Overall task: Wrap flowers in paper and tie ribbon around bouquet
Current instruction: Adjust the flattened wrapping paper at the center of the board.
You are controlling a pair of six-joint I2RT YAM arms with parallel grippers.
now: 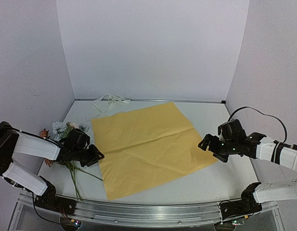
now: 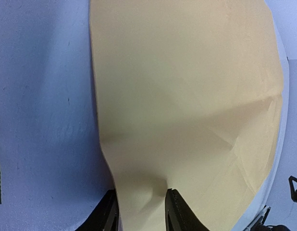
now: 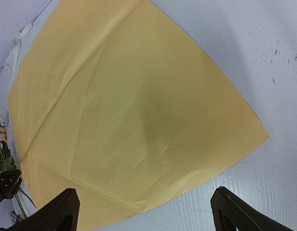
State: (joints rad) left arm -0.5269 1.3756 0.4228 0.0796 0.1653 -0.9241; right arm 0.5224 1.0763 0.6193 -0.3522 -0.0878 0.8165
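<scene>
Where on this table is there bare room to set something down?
Bare table lies far right, between the paper and the right wall, and along the near edge below the paper. The left is crowded: flowers, left gripper, ribbon at back.

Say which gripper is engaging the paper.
Left gripper: the paper edge puckers between its close-set fingers. Right gripper hangs wide open above the opposite side.

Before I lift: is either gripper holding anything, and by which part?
Not clearly. The left gripper straddles the paper at its left edge, puckering it, jaws apart; the right gripper is open and empty.
</scene>
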